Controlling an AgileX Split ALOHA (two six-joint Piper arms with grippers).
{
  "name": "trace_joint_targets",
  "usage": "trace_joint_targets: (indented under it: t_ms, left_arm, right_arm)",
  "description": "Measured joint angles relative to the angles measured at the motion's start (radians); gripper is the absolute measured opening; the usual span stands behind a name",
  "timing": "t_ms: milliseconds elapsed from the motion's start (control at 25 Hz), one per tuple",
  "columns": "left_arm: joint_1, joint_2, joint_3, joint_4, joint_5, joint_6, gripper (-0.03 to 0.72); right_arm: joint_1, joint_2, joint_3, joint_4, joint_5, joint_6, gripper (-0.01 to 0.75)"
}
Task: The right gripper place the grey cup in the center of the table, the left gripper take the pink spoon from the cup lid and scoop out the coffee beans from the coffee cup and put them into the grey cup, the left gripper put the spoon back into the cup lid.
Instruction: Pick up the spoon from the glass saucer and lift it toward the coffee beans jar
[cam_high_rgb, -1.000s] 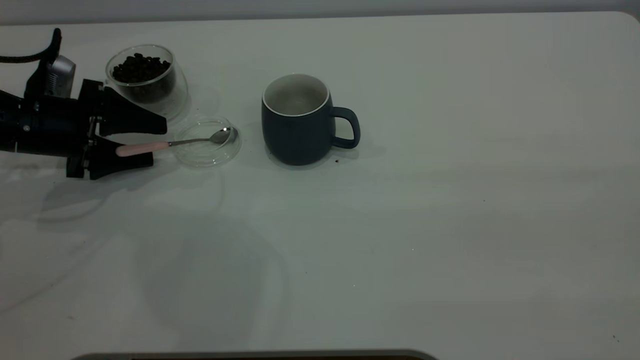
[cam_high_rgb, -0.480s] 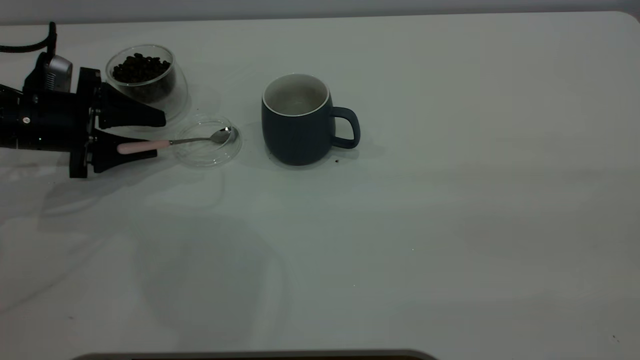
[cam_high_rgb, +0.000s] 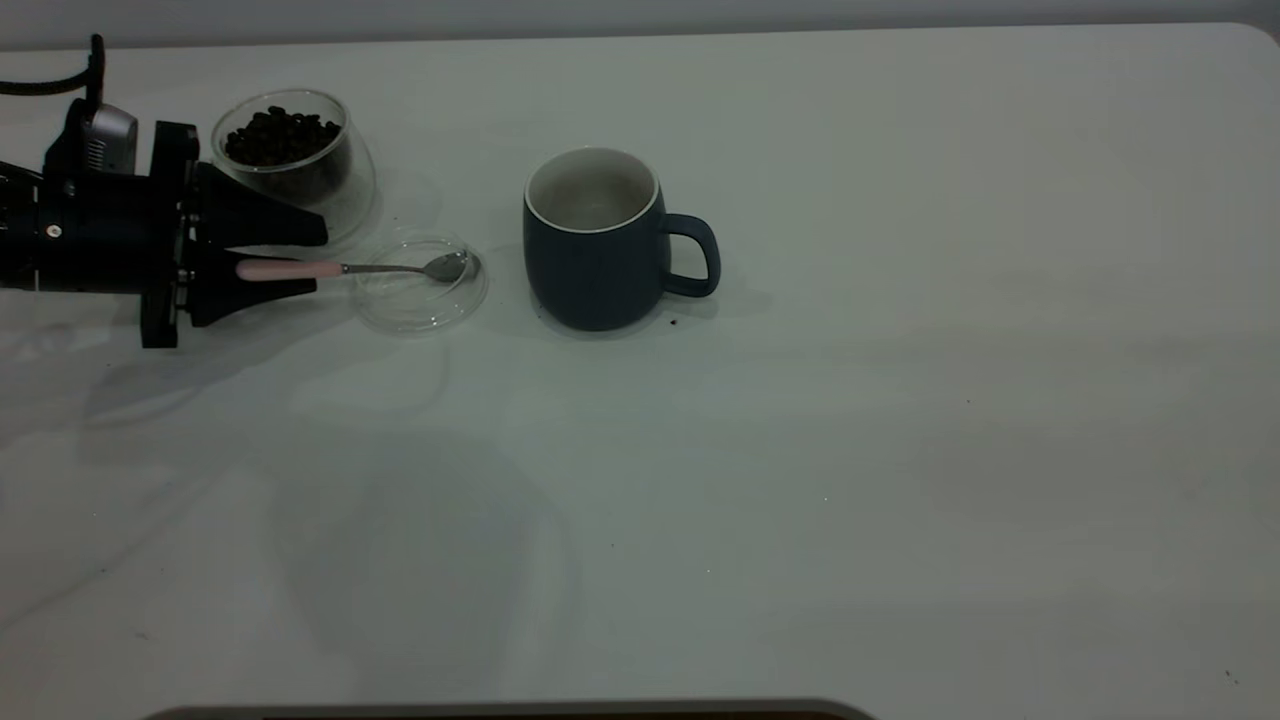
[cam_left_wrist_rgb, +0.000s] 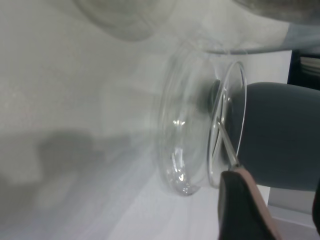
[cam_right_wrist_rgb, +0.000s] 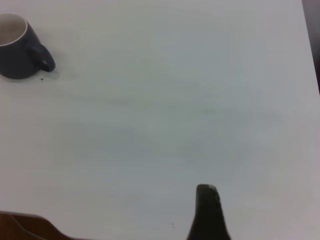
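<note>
A bare test bench, lab-like — plain white table (cam_high_rgb: 900, 450) against a blank grey wall (cam_high_rgb: 640, 15), nothing homely.

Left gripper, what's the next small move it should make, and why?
Probably finish closing its fingers. The left gripper is still closing on the pink spoon handle, while the bowl lies over the cup lid. The spoon needs a firm hold before swinging to the coffee beans.

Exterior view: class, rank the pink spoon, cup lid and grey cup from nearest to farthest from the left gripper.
1. pink spoon: handle between the fingers of the left gripper.
2. cup lid: just beyond the fingertips, under the spoon's bowl.
3. grey cup: past the lid, near the table's centre.
</note>
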Motion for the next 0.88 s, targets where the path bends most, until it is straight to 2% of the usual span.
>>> trace_joint_targets:
  t_ms: [160,400,880]
  left_arm:
    - [0.0,0.0,0.0,0.0,0.0,-0.001,0.311]
    - [0.0,0.0,0.0,0.014,-0.002,-0.002,0.118]
    - [0.005,-0.075,0.0,0.111,-0.04,-0.031,0.116]
  right_arm:
    - [0.0,0.0,0.0,0.0,0.0,0.0,0.591]
    - [0.0,0.0,0.0,0.0,0.0,0.0,0.591]
    - [0.0,0.0,0.0,0.0,0.001,0.0,0.591]
